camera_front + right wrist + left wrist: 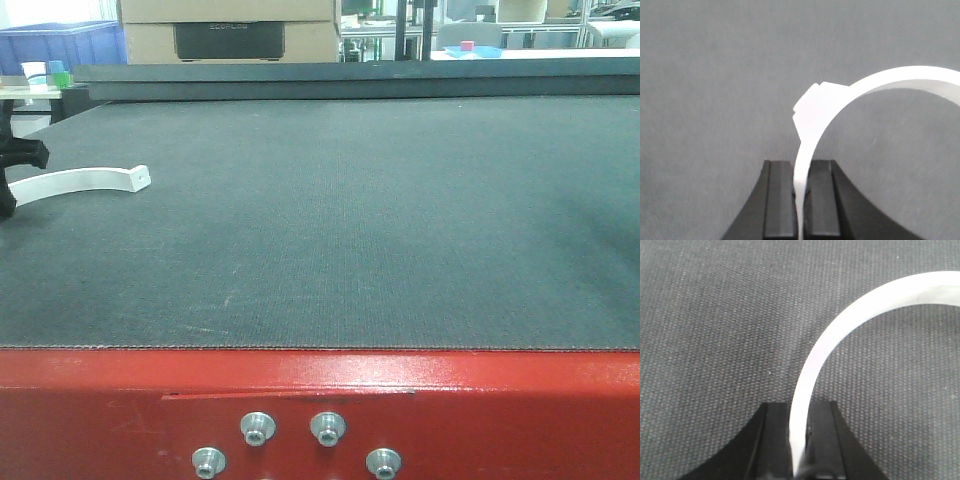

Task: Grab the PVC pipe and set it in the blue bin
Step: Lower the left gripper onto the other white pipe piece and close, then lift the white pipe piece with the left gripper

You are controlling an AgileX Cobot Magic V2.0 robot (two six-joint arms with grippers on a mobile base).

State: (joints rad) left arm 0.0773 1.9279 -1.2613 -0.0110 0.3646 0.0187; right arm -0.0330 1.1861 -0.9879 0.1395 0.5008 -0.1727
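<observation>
Front view: left gripper [12, 175] at left edge of mat [350, 230], PVC pipe [85, 182] curving out rightward just above it. Blue bin [60, 45] behind, far left. Best lift clear first, then swing back.

Left wrist: jaws clamped on pipe's end. Thin hold, so go slow.

Right wrist: right gripper [800, 167] pinched on white arc [850, 85]; cannot tell whether it is the same pipe.

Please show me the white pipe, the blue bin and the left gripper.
pipe [80, 181]: front view, middle of its curve.
blue bin [70, 48]: front view, front wall.
left gripper [800, 410]: left wrist view, between fingertips.
</observation>
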